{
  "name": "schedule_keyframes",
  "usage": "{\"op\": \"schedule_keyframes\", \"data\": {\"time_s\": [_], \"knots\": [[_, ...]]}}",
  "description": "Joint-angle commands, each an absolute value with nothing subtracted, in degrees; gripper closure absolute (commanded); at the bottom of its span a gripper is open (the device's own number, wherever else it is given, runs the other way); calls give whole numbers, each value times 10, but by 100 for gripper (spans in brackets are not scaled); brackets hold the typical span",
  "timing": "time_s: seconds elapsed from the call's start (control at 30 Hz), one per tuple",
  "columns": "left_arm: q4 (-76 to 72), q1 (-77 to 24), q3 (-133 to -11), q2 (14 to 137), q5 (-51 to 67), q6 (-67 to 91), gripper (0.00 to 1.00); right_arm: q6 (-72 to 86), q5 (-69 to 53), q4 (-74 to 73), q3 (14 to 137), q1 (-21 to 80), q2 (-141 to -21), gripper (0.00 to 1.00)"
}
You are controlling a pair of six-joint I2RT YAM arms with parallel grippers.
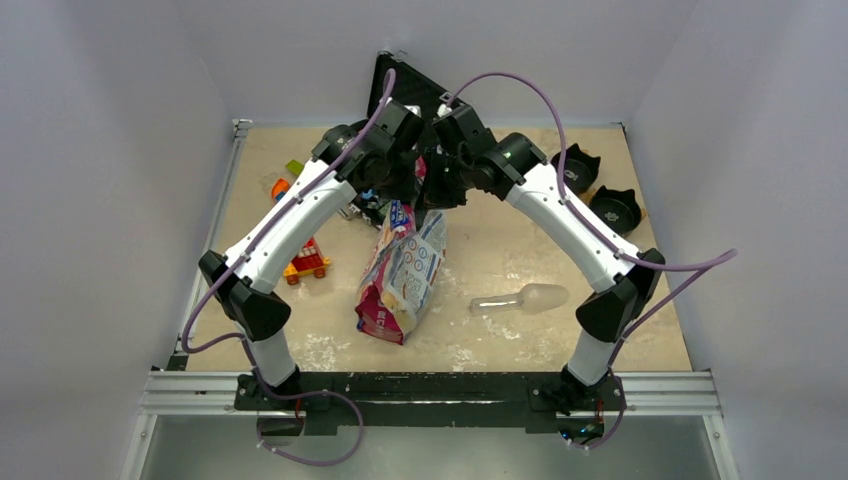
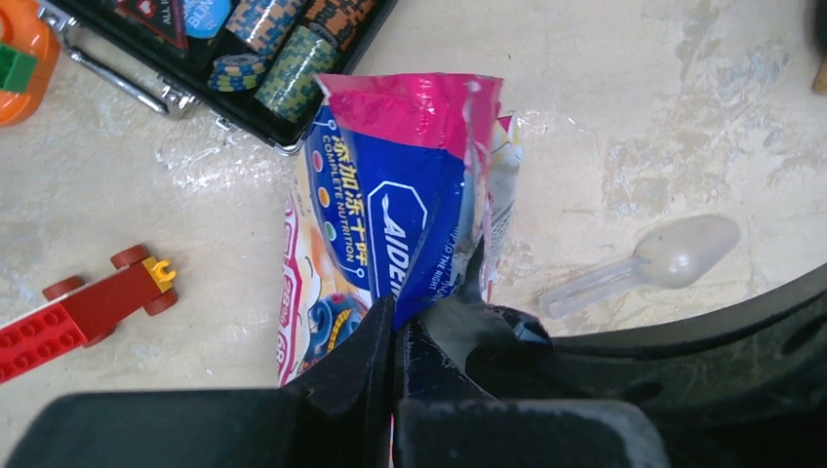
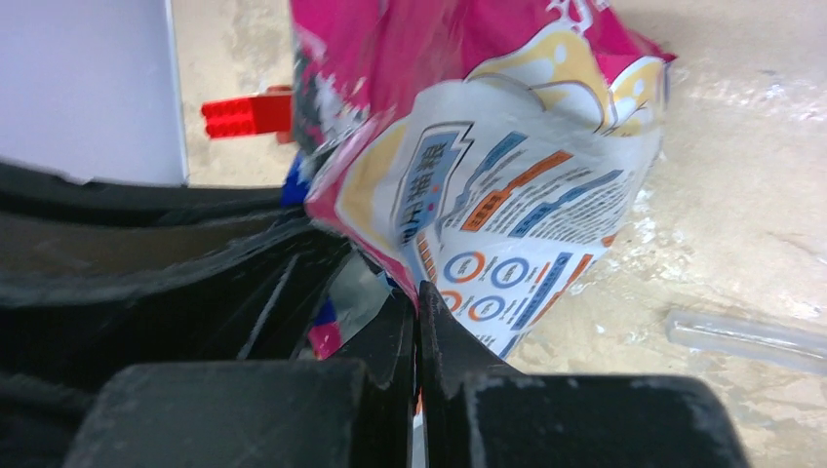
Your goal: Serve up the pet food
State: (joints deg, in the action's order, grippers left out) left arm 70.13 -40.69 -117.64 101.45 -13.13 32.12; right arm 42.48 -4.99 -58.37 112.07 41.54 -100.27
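The left gripper (image 2: 395, 331) and right gripper (image 3: 417, 304) each pinch tight onto the top rim of the pet food bag (image 1: 403, 270), beside the clear scoop (image 1: 520, 299); its glossy film looks limp and slippery, with a probably heavy, shifting fill.

Soft, even overhead light fills the top view. The mottled beige tabletop (image 1: 500, 250) is bright, with only faint shadows beneath the arms. The white walls grey toward the corners.

In the left wrist view the glossy pink, white and blue printed bag (image 2: 390, 195) shows streaks of glare at 12 o'clock and its print is sharp. The black plastic left gripper (image 2: 395, 331) at 6 o'clock is dark and soft-edged.

The right wrist view is blurrier. The translucent plastic scoop (image 3: 751, 336) at 4 o'clock is smeared.
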Motion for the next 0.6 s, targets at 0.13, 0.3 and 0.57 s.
{"op": "schedule_keyframes", "data": {"time_s": [0.13, 0.3, 0.57], "knots": [[794, -406, -1227, 986, -208, 385, 100, 427, 116, -618, 1146, 442, -1010, 100], [781, -403, -1200, 942, -198, 364, 100, 333, 57, -517, 1045, 443, -957, 100], [797, -392, -1156, 887, -104, 325, 100, 272, 93, -460, 985, 445, -909, 100]]}}
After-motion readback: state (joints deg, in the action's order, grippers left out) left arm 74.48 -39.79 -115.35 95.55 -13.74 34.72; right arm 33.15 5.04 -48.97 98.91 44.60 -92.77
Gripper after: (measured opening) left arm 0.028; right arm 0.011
